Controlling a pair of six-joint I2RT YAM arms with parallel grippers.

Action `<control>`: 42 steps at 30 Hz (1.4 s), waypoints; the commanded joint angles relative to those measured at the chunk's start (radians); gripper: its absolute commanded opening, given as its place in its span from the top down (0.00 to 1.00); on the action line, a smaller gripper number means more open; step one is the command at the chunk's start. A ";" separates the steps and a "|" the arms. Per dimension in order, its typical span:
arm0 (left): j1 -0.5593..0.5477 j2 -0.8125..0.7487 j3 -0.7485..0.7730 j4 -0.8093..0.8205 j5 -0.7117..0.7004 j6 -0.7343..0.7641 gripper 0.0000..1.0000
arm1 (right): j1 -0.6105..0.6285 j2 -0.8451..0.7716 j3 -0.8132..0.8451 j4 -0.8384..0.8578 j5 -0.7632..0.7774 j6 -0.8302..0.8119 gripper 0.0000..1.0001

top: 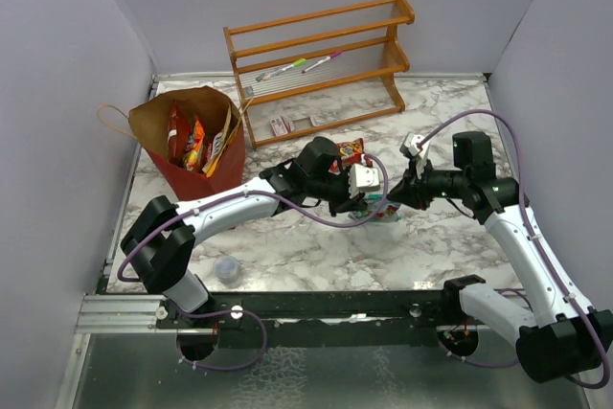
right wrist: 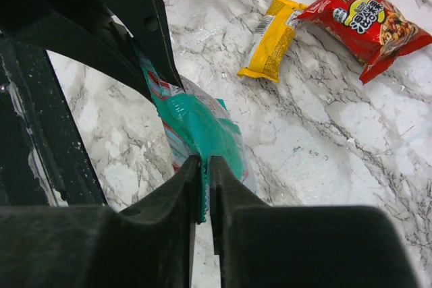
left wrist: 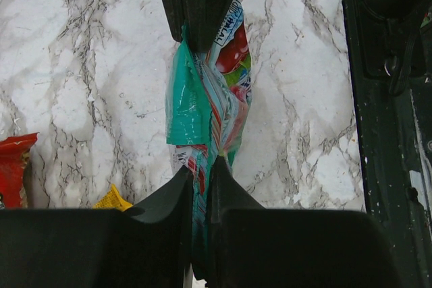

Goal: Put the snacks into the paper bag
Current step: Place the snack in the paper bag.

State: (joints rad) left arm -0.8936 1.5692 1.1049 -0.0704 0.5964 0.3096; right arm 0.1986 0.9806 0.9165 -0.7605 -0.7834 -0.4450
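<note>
A teal snack packet hangs well above the marble table, held at both ends. My left gripper is shut on one end, seen in the left wrist view with the packet stretching away from it. My right gripper is shut on the other edge of the packet. A red packet and a yellow packet lie on the table nearby; the red one also shows in the top view. The dark-red paper bag stands open at the far left with several orange and red packets inside.
A wooden slatted rack stands at the back with a green pen and a pink pen on it. A small clear cup sits near the front left. Grey walls close in both sides.
</note>
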 commanded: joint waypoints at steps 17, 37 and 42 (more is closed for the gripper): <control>0.096 -0.154 0.036 -0.043 -0.080 0.046 1.00 | -0.007 -0.016 0.117 0.004 0.101 0.008 0.30; 0.262 -0.362 0.141 -0.136 -0.186 0.073 1.00 | -0.007 0.113 0.060 0.122 0.158 -0.044 0.20; 0.262 -0.361 0.199 -0.162 -0.221 0.067 1.00 | -0.008 0.139 0.009 0.194 0.245 0.018 0.16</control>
State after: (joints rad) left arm -0.6357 1.2304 1.2343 -0.2298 0.4267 0.3698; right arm 0.1963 1.1149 0.9733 -0.6617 -0.6262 -0.4732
